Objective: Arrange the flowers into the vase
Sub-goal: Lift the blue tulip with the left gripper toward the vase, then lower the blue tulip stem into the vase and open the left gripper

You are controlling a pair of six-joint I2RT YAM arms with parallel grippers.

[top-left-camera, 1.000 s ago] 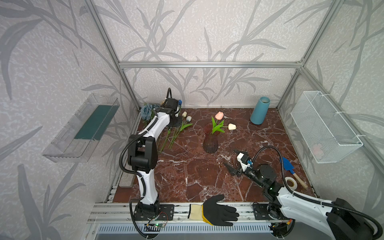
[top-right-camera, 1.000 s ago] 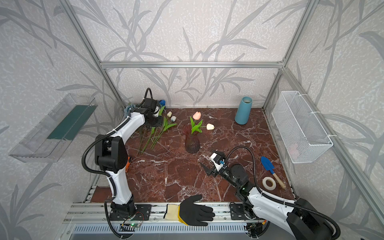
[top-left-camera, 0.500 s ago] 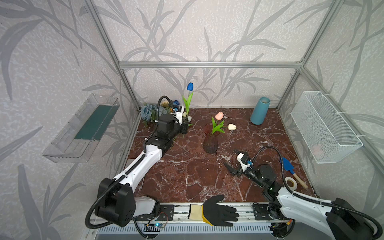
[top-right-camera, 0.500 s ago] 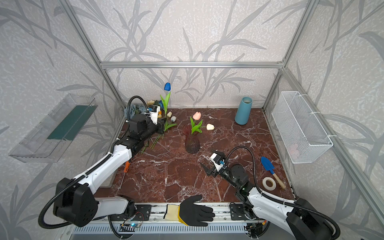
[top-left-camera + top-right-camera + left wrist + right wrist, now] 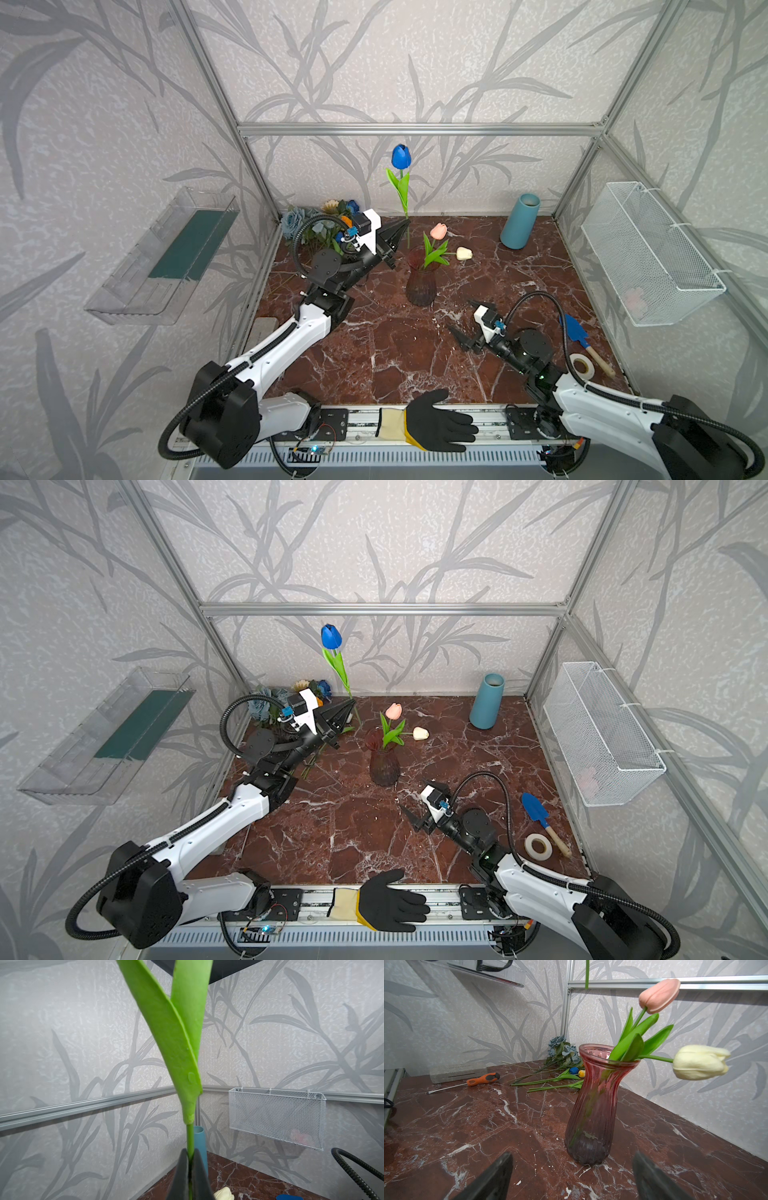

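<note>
Two tulips in the vase, a third one in the air

Both top views show the left gripper raised above the table near the back left corner, pressed together on the stem of a blue tulip. The tulip stands almost upright, its head high against the back wall. The vase stands near, to the right of this gripper and lower. The left wrist view gives the pinch from close: two dark fingers squeeze the green stem and the leaves fill the middle, but the blue head is cut off there.

The right gripper hovers low over the table in front of the vase, its jaws spread wide apart. Its wrist view shows what the top views show only small: the vase is reddish ribbed glass and holds a pink tulip and a white tulip, both leaning over the rim to the same side.

Only this view shows well the other flowers: stems lying flat on the table behind the vase, and grey-blue roses in the corner. It shows also a screwdriver, which I cannot find in the top views. The top views alone show a glove on the front rail and a roll of tape.
</note>
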